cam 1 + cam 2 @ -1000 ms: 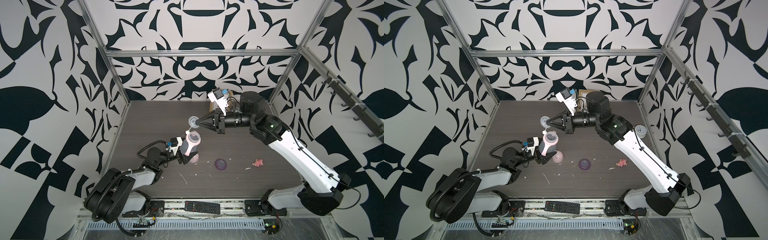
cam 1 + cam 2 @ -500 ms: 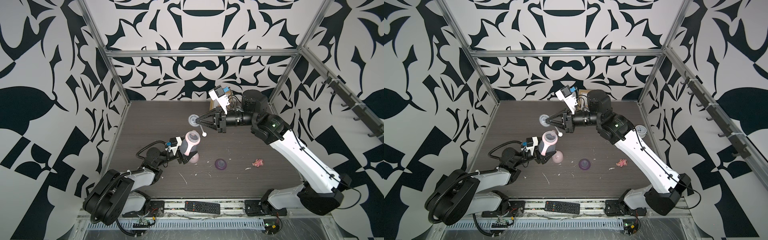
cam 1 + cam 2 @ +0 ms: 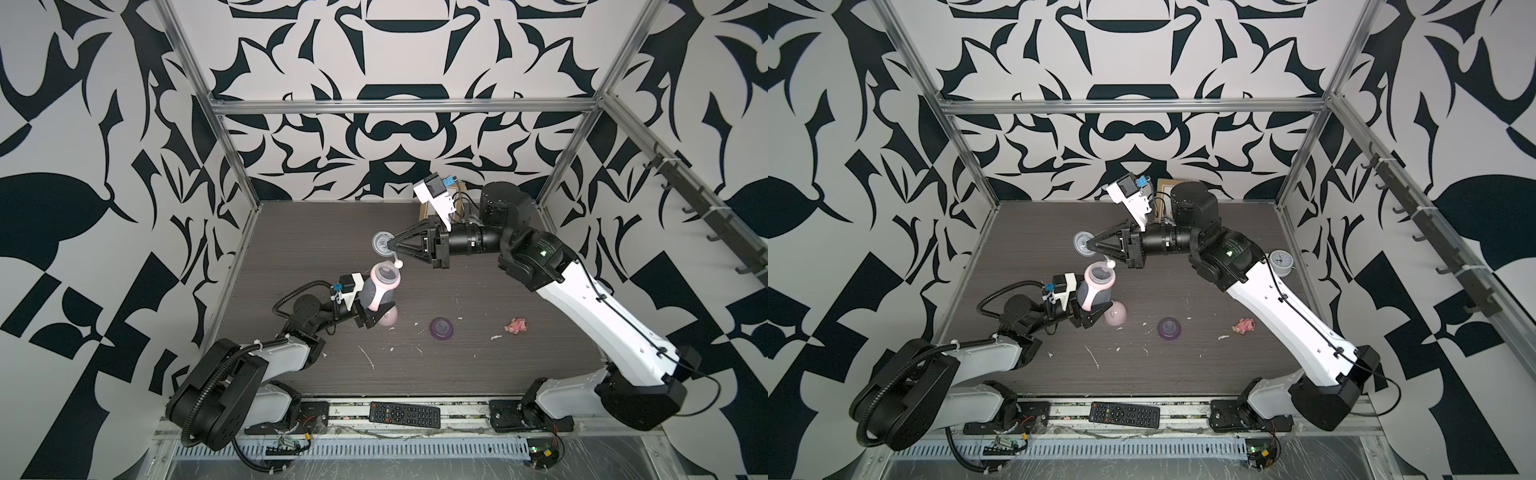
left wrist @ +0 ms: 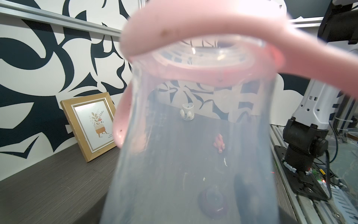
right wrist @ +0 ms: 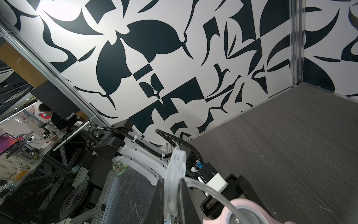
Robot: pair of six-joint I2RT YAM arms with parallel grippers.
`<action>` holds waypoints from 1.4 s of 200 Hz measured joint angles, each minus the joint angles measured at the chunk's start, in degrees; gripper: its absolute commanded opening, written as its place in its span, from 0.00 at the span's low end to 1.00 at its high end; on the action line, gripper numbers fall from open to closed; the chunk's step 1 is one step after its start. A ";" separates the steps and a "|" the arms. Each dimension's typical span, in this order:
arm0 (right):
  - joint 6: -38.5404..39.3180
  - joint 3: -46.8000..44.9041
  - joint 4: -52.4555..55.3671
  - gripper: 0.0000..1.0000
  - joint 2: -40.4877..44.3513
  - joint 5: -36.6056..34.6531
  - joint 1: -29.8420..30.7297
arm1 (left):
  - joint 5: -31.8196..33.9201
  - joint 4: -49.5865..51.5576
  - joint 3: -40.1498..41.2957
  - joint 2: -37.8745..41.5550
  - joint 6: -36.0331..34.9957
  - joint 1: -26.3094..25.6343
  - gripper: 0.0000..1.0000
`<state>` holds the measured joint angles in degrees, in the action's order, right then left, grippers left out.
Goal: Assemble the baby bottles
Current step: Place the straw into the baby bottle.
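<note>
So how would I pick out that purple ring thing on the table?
Start at the dark wood-grain table. Near its middle, between the pink domed cap and the small pink toy figure, lies the purple collar. It is the only purple piece; its neighbours are pink.

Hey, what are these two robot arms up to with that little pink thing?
Two arms are putting a baby bottle together. The left arm's jaws hold the bottle, pink handle ring already on its neck. The right arm's jaws are shut on a clear straw, whose end hangs by the bottle's open mouth. The purple collar and pink cap lie on the table, unused.
</note>
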<state>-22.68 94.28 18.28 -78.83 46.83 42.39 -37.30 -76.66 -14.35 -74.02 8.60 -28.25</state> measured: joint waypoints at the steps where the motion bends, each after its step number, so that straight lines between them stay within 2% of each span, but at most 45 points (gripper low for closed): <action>1: -0.04 -0.04 -0.07 0.00 0.00 0.02 0.02 | 0.00 0.04 0.00 0.11 0.00 0.00 0.00; 97: -1.86 -2.29 -2.51 0.00 0.00 0.15 0.87 | 0.02 0.24 0.00 2.03 0.00 0.00 0.00; 165: -5.73 -9.68 -1.49 0.00 0.00 0.04 0.87 | 0.22 0.76 0.00 7.43 0.13 0.00 0.00; 208: -5.68 -8.90 3.98 0.15 -0.15 -0.11 0.87 | 0.24 1.27 -0.02 8.81 -0.72 0.00 0.00; 224: -5.27 -7.91 6.27 0.29 -0.68 -0.59 0.83 | 0.20 1.60 -0.02 8.81 -1.14 0.00 0.00; 247: -3.63 -6.21 9.77 0.43 -1.62 -1.29 0.83 | 0.20 2.14 -0.02 8.81 -1.36 0.00 0.00; 280: -0.20 -1.81 16.02 0.48 -2.95 -4.20 0.98 | 0.35 1.99 -0.02 8.09 -1.51 0.00 0.00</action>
<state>-22.87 92.47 34.30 -81.78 42.63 43.38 -36.95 -74.67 -14.37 -65.93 7.09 -28.25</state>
